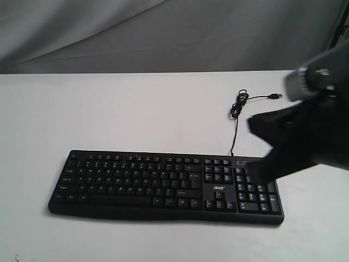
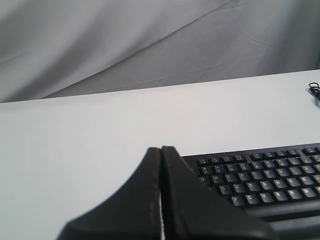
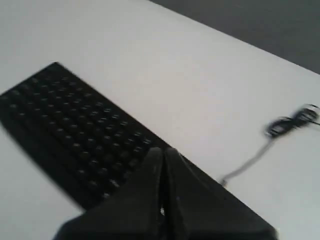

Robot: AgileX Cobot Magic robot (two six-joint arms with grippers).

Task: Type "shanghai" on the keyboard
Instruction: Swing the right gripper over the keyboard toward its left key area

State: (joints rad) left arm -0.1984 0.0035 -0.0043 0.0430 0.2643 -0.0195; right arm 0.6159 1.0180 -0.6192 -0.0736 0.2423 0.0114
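Observation:
The black keyboard (image 1: 163, 185) lies flat on the white table, its acer logo by the arrow keys. Its thin cable (image 1: 236, 109) runs back to a loose coil and USB plug. My right gripper (image 1: 255, 126), blurred with motion, hangs above the number pad end. In the right wrist view that gripper (image 3: 164, 150) is shut and empty over the keyboard (image 3: 75, 130), near where the cable (image 3: 292, 121) enters. My left gripper (image 2: 161, 148) is shut with nothing in it, off beyond the left end of the keyboard (image 2: 260, 175). It does not show in the exterior view.
The white table (image 1: 136, 114) spreads around the keyboard. A grey cloth backdrop (image 1: 163, 33) hangs behind the table's far edge. The coiled cable lies behind the keyboard's right end.

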